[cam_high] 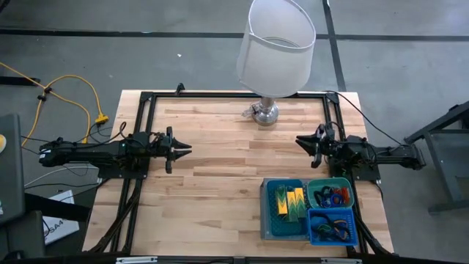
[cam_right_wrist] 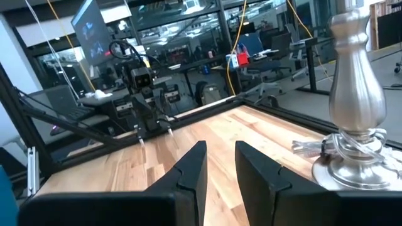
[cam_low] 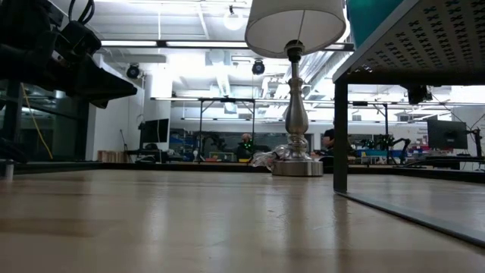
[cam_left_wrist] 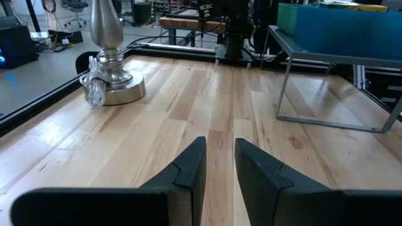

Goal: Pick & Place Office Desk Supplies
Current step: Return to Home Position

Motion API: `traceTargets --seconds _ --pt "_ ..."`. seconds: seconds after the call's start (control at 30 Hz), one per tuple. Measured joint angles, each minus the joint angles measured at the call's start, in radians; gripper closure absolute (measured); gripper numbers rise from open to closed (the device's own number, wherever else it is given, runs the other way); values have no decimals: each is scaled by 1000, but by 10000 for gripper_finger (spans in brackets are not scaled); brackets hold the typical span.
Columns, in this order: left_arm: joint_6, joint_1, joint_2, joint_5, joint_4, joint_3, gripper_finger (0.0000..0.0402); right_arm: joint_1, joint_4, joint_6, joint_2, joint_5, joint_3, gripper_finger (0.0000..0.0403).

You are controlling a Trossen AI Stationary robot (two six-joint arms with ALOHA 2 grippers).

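The overhead view shows the office desk supplies (cam_high: 333, 196), binned at lower right, below the right gripper (cam_high: 300, 140) and far from the left gripper (cam_high: 188, 149); wrist views show both finger pairs slightly apart.

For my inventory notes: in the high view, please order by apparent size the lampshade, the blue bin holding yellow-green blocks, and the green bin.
1. lampshade (nearest the camera, which inflates it)
2. blue bin holding blocks
3. green bin
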Motion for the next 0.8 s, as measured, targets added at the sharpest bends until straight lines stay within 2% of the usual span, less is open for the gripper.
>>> traceTargets --seconds 0.23,0.57,0.8 --pt "0 0 0 0 0 0 323 0 -15 -13 0 -55 0 332" --pt "0 0 0 0 0 0 323 0 -47 -36 0 -254 -1 332" --pt "0 0 0 0 0 0 323 0 -53 -35 0 -286 -1 332"
